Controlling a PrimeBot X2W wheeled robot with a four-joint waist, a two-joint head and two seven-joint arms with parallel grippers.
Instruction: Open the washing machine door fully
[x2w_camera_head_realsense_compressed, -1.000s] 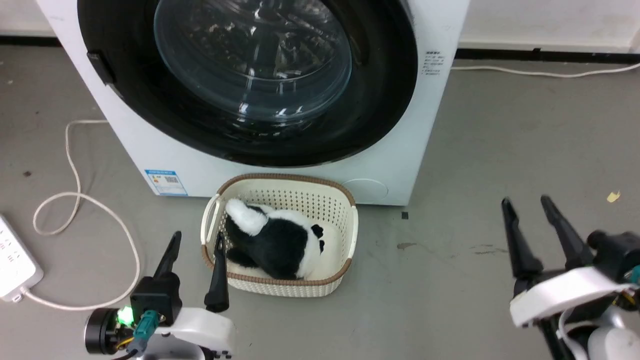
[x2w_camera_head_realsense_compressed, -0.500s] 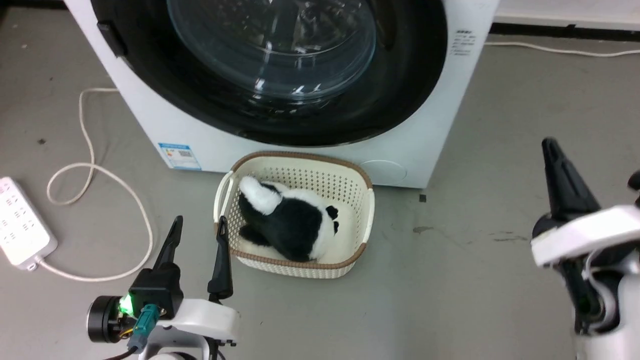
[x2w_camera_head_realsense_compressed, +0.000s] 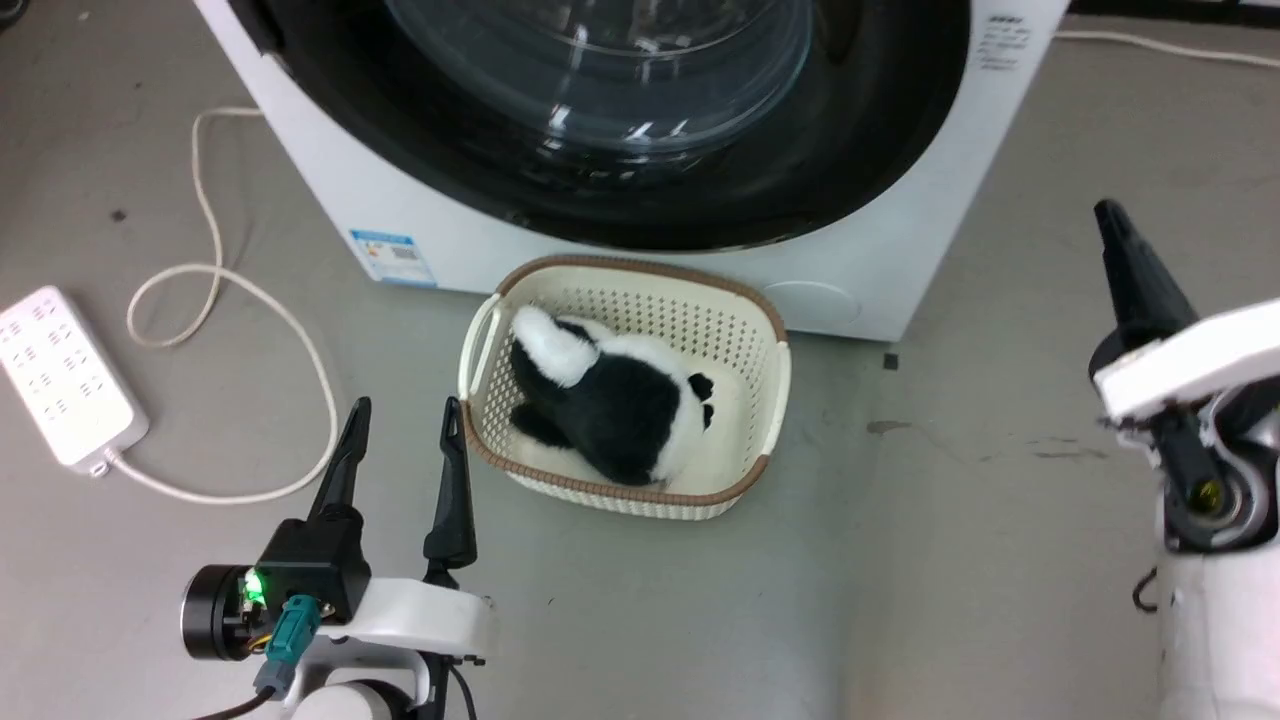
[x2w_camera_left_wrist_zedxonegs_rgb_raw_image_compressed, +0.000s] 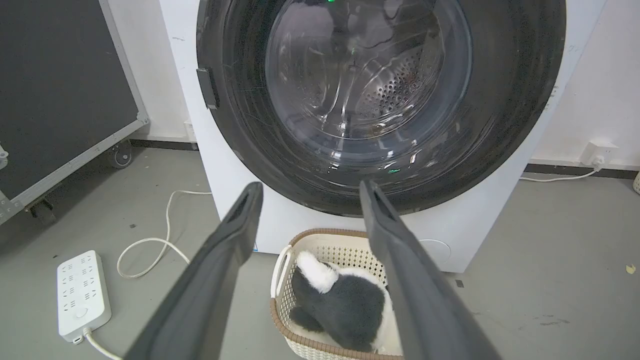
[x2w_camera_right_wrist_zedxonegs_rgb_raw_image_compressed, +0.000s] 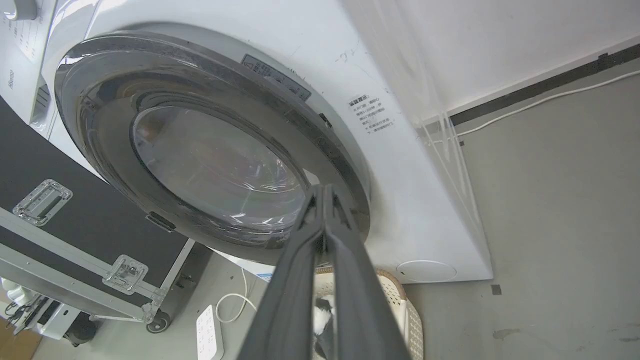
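Observation:
The white washing machine (x2w_camera_head_realsense_compressed: 900, 270) (x2w_camera_left_wrist_zedxonegs_rgb_raw_image_compressed: 500, 230) (x2w_camera_right_wrist_zedxonegs_rgb_raw_image_compressed: 400, 200) stands straight ahead. The washing machine door (x2w_camera_head_realsense_compressed: 880, 130) (x2w_camera_left_wrist_zedxonegs_rgb_raw_image_compressed: 510, 100) (x2w_camera_right_wrist_zedxonegs_rgb_raw_image_compressed: 100, 125), a glossy black ring around bulging glass, stands slightly ajar from its front, with a small dark latch on its left edge. My left gripper (x2w_camera_head_realsense_compressed: 406, 410) (x2w_camera_left_wrist_zedxonegs_rgb_raw_image_compressed: 311, 186) is open and empty, low on the left beside the basket and well short of the door. My right gripper (x2w_camera_head_realsense_compressed: 1105, 212) (x2w_camera_right_wrist_zedxonegs_rgb_raw_image_compressed: 322, 189) is shut on nothing. It hovers at the right, pointing at the door's lower right edge and apart from it.
A cream basket (x2w_camera_head_realsense_compressed: 783, 370) (x2w_camera_left_wrist_zedxonegs_rgb_raw_image_compressed: 280, 270) (x2w_camera_right_wrist_zedxonegs_rgb_raw_image_compressed: 400, 300) holding a black-and-white plush toy (x2w_camera_head_realsense_compressed: 620, 400) (x2w_camera_left_wrist_zedxonegs_rgb_raw_image_compressed: 345, 305) sits on the floor against the machine's foot. A white power strip (x2w_camera_head_realsense_compressed: 65, 375) (x2w_camera_left_wrist_zedxonegs_rgb_raw_image_compressed: 82, 290) with a looped cord (x2w_camera_head_realsense_compressed: 210, 260) lies left. A black wheeled case (x2w_camera_left_wrist_zedxonegs_rgb_raw_image_compressed: 60, 90) (x2w_camera_right_wrist_zedxonegs_rgb_raw_image_compressed: 75, 225) stands left of the machine.
My right gripper has gone from open to shut and has moved toward the machine. The head camera has moved, shifting the whole picture. The left gripper stays open.

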